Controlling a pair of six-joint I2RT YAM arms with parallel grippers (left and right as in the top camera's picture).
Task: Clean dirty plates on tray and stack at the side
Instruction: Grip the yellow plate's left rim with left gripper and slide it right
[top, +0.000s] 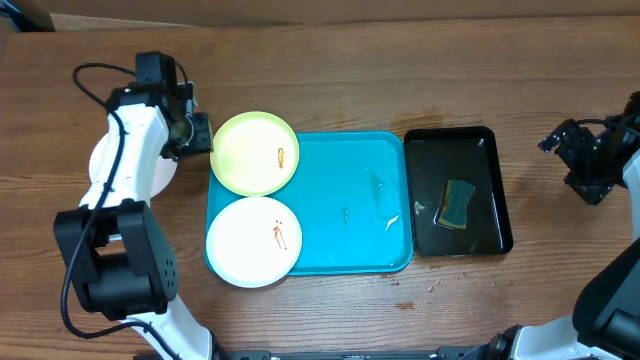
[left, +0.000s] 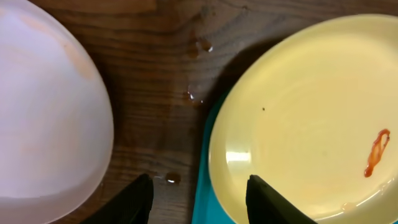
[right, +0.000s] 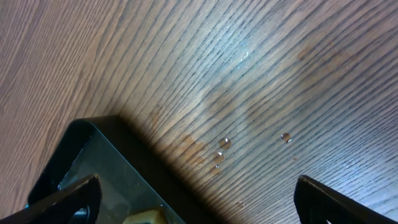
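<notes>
Your tray (top: 350, 200): long axis runs left-right in overhead view. Yellow-green plate (top: 250, 150) overhangs its far-left corner, white plate (top: 245, 245) its near-left corner. Second white plate (left: 43, 112) on table left of tray. Left gripper (left: 198, 186) released, empty, beside yellow-green plate. Right gripper (right: 199, 193) spread wide, empty, by black tray (top: 500, 190).

No readable text or labels on anything

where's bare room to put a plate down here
Free: right half of the blue tray, up to the black tray; bare table beyond both trays. Crowded: left end, where yellow-green plate, white plate, side plate and left tool bunch.
</notes>
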